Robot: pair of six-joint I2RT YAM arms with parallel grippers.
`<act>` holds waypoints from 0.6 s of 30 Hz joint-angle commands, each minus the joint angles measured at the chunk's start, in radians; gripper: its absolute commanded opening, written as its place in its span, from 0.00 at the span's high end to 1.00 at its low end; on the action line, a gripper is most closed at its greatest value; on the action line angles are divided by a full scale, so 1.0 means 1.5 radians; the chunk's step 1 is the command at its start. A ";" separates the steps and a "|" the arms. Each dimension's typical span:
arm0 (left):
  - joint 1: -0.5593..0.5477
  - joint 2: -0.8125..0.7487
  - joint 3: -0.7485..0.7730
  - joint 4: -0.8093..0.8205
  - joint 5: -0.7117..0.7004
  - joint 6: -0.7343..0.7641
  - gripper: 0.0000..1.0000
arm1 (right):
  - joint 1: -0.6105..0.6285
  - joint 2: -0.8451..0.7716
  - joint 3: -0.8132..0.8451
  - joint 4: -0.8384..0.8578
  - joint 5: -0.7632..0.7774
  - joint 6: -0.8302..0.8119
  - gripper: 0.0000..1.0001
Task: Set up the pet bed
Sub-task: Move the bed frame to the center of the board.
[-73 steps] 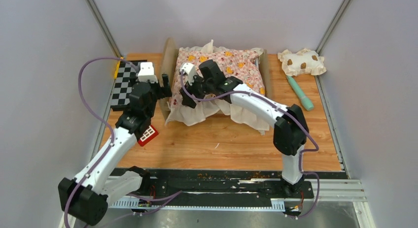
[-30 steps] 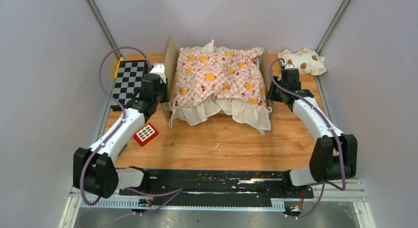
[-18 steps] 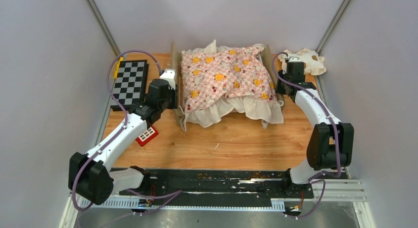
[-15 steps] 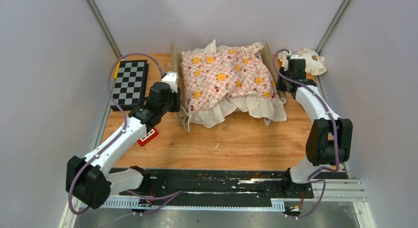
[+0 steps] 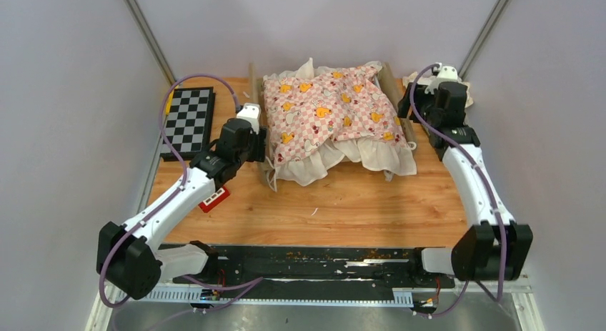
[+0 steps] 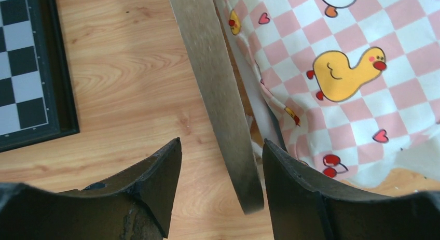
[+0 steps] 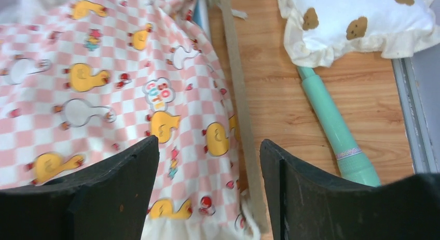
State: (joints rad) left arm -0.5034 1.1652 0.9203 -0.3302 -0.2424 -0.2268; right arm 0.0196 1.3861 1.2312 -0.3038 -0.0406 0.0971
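Observation:
The pet bed stands at the back middle of the table; only its light-wood side boards show, the left one (image 5: 254,106) and the right one (image 5: 395,88). The pink checkered duck cushion (image 5: 325,109) covers its base, with the ruffle hanging over the front. My left gripper (image 5: 259,141) is open; in the left wrist view (image 6: 222,165) its jaws straddle the near end of the left board (image 6: 218,89). My right gripper (image 5: 414,111) is open above the right board (image 7: 237,95) and the cushion edge (image 7: 129,95), holding nothing.
A cream brown-spotted pillow (image 7: 358,22) and a teal stick (image 7: 337,131) lie right of the bed. A chessboard (image 5: 187,120) lies at the back left, also in the left wrist view (image 6: 26,69). A small red block (image 5: 213,197) sits by the left arm.
The bed has shifted right and turned a little. My right gripper has drawn back from the right board towards the back right. My left gripper stays at the left board.

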 commanded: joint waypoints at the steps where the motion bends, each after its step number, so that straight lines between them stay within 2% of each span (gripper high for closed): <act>1: -0.001 0.036 0.056 -0.017 -0.049 0.030 0.33 | 0.021 -0.126 -0.066 0.057 -0.059 0.048 0.29; 5: -0.001 0.059 0.078 -0.042 -0.051 0.031 0.37 | 0.076 -0.201 -0.111 0.058 -0.068 0.066 0.29; 9: -0.001 0.065 0.084 -0.049 -0.047 0.020 0.43 | 0.169 -0.254 -0.148 0.060 -0.049 0.062 0.30; 10: -0.001 0.066 0.086 -0.049 -0.041 0.014 0.47 | 0.192 -0.266 -0.163 0.067 -0.049 0.062 0.30; 14: -0.001 0.083 0.115 -0.065 -0.006 -0.001 0.75 | 0.286 -0.323 -0.264 0.148 -0.068 0.079 0.32; 18: -0.001 0.105 0.151 -0.087 0.041 -0.001 0.89 | 0.366 -0.364 -0.381 0.249 -0.081 0.106 0.32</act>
State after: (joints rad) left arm -0.4820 1.3102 1.0618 -0.4309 -0.3031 -0.3252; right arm 0.4747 0.8959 0.7933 -0.1291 -0.1329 0.2001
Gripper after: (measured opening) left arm 0.239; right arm 0.685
